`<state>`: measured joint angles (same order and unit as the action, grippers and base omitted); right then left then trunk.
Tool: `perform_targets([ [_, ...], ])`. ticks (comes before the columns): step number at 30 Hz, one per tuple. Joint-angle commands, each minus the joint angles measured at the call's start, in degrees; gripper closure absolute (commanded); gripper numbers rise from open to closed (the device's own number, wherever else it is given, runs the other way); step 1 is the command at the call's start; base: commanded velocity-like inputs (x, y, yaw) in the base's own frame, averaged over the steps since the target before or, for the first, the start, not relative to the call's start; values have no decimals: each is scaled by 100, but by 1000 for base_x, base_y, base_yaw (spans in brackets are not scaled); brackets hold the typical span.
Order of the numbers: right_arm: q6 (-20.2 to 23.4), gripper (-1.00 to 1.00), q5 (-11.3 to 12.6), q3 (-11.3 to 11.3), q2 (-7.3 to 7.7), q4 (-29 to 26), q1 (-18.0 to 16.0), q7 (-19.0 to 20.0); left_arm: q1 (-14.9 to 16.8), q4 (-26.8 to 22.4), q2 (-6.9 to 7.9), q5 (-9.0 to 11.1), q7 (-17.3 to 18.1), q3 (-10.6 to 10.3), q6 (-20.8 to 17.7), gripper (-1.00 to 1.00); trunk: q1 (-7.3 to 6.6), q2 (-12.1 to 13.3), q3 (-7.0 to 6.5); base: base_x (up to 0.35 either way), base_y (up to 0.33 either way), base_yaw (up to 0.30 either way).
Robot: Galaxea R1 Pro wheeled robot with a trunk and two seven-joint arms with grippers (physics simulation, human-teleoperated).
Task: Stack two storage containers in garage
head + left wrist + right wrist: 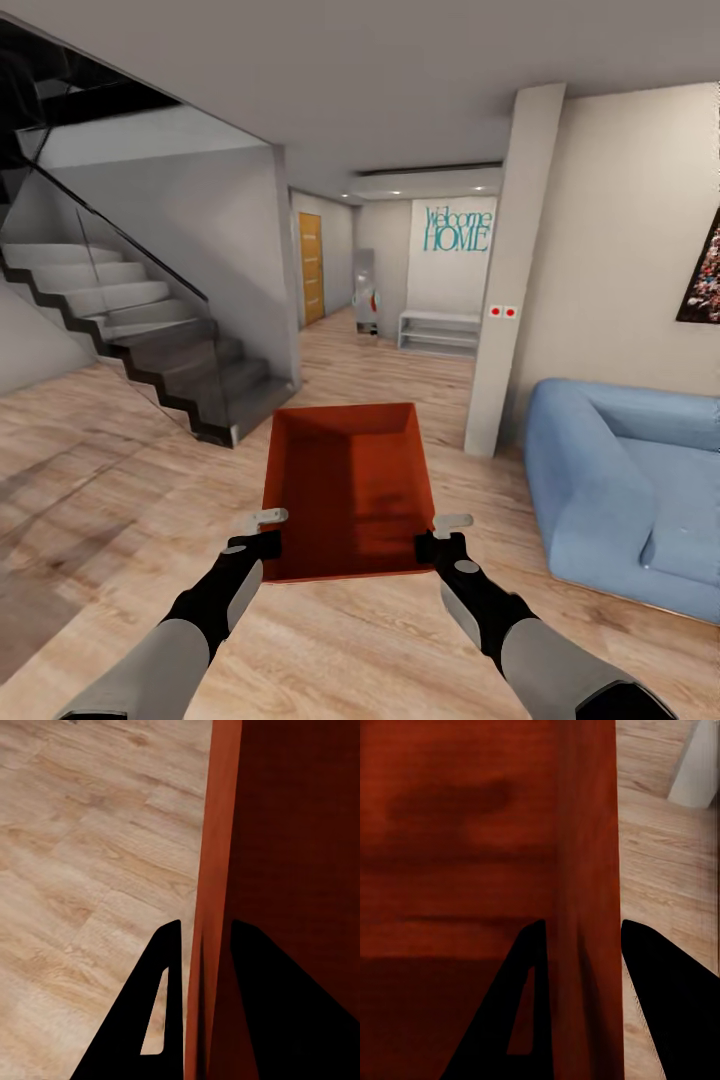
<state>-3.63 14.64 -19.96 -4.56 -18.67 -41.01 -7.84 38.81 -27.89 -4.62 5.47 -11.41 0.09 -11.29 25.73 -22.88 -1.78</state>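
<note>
Clamping opposite side walls, left gripper (262, 532) and right gripper (443, 536) hold one storage container (350, 490) above the wood-plank floor (120, 470), beside the blue sofa (620, 490). Judged rigid, light, smooth-walled; rim grips suit.

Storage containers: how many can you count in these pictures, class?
1: the storage container held between the left gripper and right gripper, above the wood floor. The second may be elsewhere.

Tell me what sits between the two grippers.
The orange-red storage container, seen in the head view: the left gripper clamps its left wall and the right gripper its right wall, with its open inside between them.
</note>
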Motion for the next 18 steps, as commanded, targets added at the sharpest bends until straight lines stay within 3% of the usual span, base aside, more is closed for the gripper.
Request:
perform_targets([
  [1, -32, 100, 73, -22, 7, 180, -4, -42, 3, -32, 5, -82, -54, 71, -40, 100, 5, -4, 1, 322, 0, -59],
  [18, -32, 100, 74, -16, 11, 180, -4, -42, 3, -32, 13, -82, -54, 79, -40, 100, 5, -4, 1, 322, 0, -5],
])
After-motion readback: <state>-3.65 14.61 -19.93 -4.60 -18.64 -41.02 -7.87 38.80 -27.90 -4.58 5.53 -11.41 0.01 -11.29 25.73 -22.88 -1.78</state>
